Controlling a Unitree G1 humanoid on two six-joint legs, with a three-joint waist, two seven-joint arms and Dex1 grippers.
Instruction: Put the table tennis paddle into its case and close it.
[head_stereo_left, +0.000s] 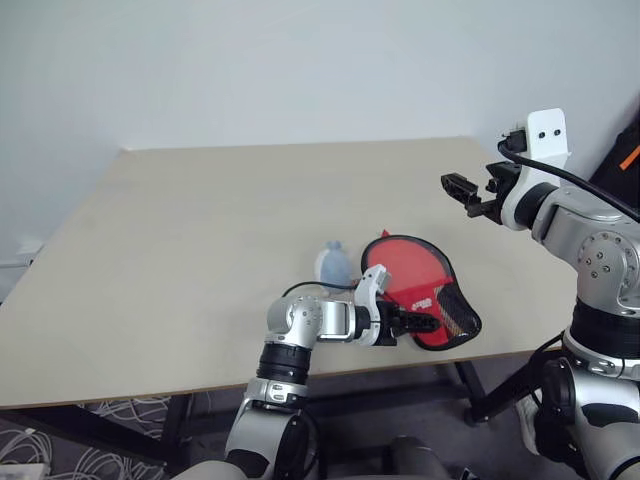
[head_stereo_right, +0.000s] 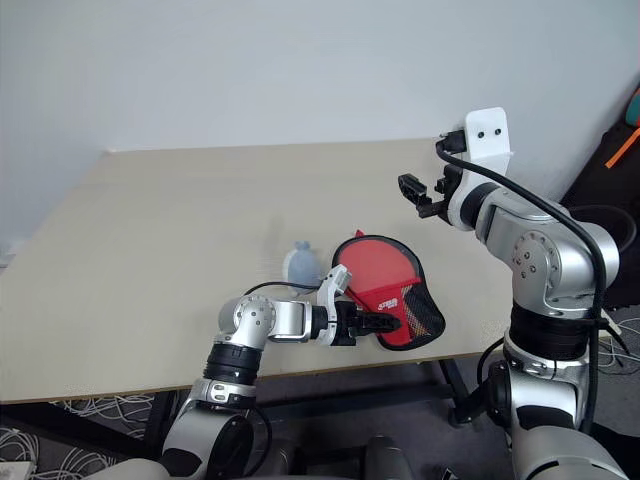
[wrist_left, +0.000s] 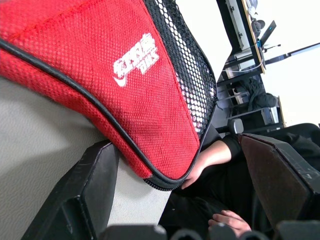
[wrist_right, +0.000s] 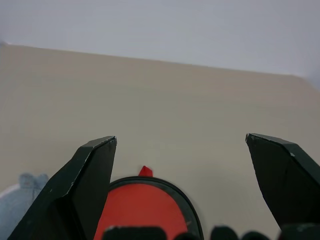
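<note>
Left eye view, lower centre of frame: one paddle case (head_stereo_left: 425, 300), red with black edging and a black mesh end, lay flat on the beige table (head_stereo_left: 200, 230) close to its near edge, the rounded red end toward the middle of the frame and the mesh end toward lower right. Whether the table tennis paddle was inside could not be told. Left gripper (head_stereo_left: 425, 322) sat at the near edge of the case, pointing toward frame right; in the left wrist view its fingers (wrist_left: 80, 195) stood apart on either side of the case's narrow end (wrist_left: 125, 85), with table visible between the finger and the case edging, so contact could not be confirmed. Right gripper (head_stereo_left: 458, 186) hung in the upper right of the frame, above the table and well apart from the case; the right wrist view showed its fingers (wrist_right: 85, 185) spread wide with nothing between them. One small grey-blue soft object (head_stereo_left: 333, 262) rested just beside the case's rounded end, on its left. A person's hands (wrist_left: 227, 220) appeared beyond the table edge in the left wrist view.
</note>
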